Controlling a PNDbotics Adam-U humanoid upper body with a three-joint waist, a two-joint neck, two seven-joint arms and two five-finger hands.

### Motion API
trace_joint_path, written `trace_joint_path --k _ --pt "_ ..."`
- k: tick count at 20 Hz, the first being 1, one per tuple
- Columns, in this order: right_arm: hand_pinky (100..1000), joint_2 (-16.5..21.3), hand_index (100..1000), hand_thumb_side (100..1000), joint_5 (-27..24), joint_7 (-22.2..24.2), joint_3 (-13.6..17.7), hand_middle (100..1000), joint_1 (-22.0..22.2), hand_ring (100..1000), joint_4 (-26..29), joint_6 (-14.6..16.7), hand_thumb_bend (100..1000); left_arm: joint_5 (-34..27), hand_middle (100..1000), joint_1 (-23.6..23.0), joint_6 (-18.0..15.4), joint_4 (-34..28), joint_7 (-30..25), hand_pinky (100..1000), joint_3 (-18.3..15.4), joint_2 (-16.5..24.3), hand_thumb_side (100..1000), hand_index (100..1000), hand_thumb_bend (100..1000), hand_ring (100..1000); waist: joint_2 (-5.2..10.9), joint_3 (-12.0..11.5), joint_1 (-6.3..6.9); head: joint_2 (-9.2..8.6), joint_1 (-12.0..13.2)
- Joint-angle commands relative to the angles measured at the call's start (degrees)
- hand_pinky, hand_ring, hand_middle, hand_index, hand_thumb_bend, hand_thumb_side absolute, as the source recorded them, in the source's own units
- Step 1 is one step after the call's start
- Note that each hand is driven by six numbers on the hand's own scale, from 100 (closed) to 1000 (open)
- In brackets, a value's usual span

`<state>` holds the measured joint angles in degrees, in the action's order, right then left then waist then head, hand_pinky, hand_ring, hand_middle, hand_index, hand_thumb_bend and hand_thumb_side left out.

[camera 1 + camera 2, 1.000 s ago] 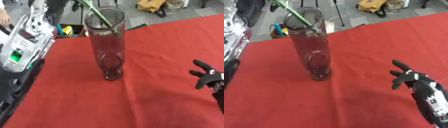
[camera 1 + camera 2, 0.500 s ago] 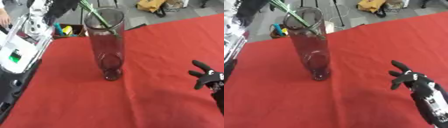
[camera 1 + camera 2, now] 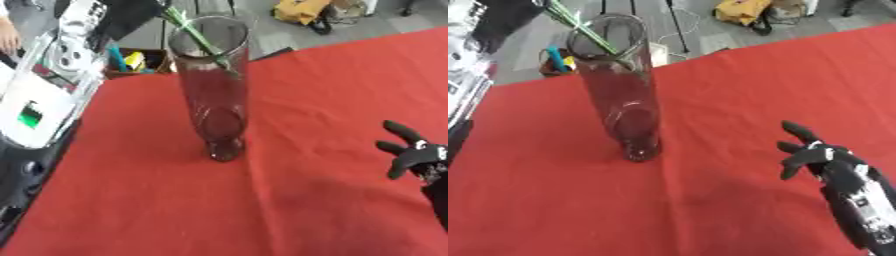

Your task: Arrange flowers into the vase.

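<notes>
A tall clear glass vase (image 3: 214, 90) stands upright on the red tablecloth (image 3: 289, 200), left of centre. A green flower stem (image 3: 197, 35) slants down from the upper left through the vase mouth, and its lower end rests partway down inside. My left hand (image 3: 127, 12) shows as a black shape at the top edge, shut on the stem's upper part. Its silver and white forearm (image 3: 48, 85) fills the left side. The bloom is out of view. My right hand (image 3: 815, 155) hovers open above the cloth at the lower right, far from the vase.
The table's far edge runs diagonally behind the vase. Beyond it on the floor are a box of coloured items (image 3: 131, 60) and a yellow bag (image 3: 302, 12). A person's hand (image 3: 9, 35) shows at the upper left edge.
My left forearm has shifted slightly at the left side. The stem stays in the vase mouth. The vase and my right hand have kept their places.
</notes>
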<state>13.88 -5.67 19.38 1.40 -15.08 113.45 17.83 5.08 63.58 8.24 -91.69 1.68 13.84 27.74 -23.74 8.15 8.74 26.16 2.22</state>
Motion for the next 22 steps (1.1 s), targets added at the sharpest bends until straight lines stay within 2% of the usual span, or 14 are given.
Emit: trace_joint_path --k 1,6,11,22 --pt "906 0.19 666 910 0.42 0.06 0.18 482 -0.19 1000 1.14 -0.24 100 1.20 614 0.91 -0.49 -0.79 -1.14 363 -1.12 2.04 587 662 100 565 1.08 -0.13 -0.47 -0.32 -0.10" --pt "907 0.16 666 911 0.48 0.20 0.09 481 -0.15 1000 1.14 -0.34 100 2.71 658 0.86 -0.89 -0.73 -3.87 390 -1.15 2.12 575 696 100 599 1.11 -0.24 -0.46 -0.32 -0.11" --pt "907 0.16 666 912 0.47 0.24 0.08 481 -0.20 1000 1.14 -0.49 100 3.66 745 0.80 -1.16 -0.79 -5.00 434 -1.26 2.21 571 761 100 668 1.15 -0.26 -0.36 -0.37 -0.12" --pt "910 0.09 666 912 0.76 0.59 -0.04 480 -0.07 1000 1.14 -0.92 100 5.69 796 0.89 -2.34 -0.78 -9.91 521 -1.29 2.80 627 836 100 748 1.15 -0.14 -0.02 -0.30 -0.16"
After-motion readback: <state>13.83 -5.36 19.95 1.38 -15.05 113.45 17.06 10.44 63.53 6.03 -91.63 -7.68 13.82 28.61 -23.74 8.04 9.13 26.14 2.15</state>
